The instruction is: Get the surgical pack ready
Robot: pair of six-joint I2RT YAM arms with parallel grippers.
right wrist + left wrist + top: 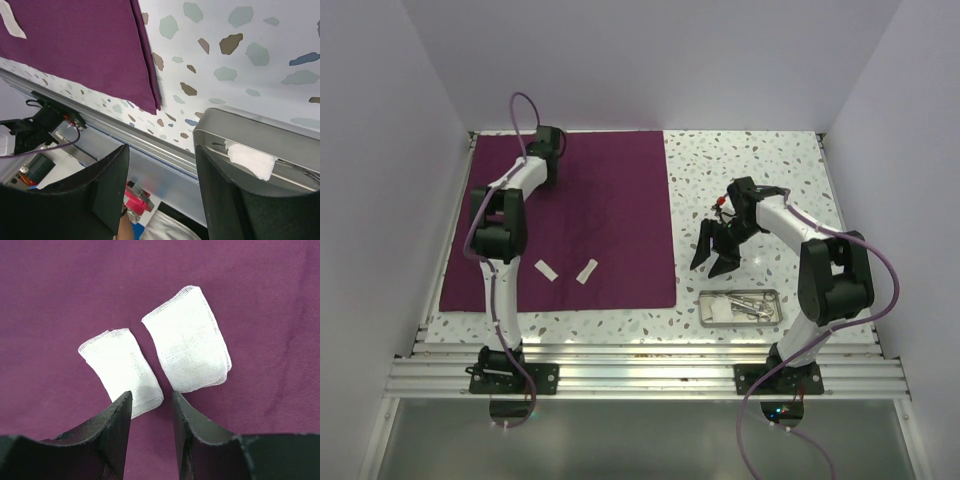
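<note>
The plum-purple cloth (pixel 610 220) lies flat on the left half of the table. Two white gauze pads (pixel 547 270) (pixel 586 272) rest on its near part. In the left wrist view both pads (pixel 120 367) (pixel 189 347) lie just beyond my left gripper (pixel 151 397). It is open, with cloth and a corner of the left pad showing in the gap. My right gripper (pixel 713 255) hangs open and empty above the table, just behind the steel tray (pixel 740 292). The tray holds silver instruments (pixel 757 305) and a gauze pad (pixel 718 310). In the right wrist view the tray (pixel 250 132) lies beside the right fingertip.
The speckled tabletop (pixel 760 170) lies bare right of the cloth. White walls close the table on three sides. An aluminium rail (pixel 640 370) carrying both arm bases runs along the near edge. The cloth's near right corner (pixel 152 100) shows in the right wrist view.
</note>
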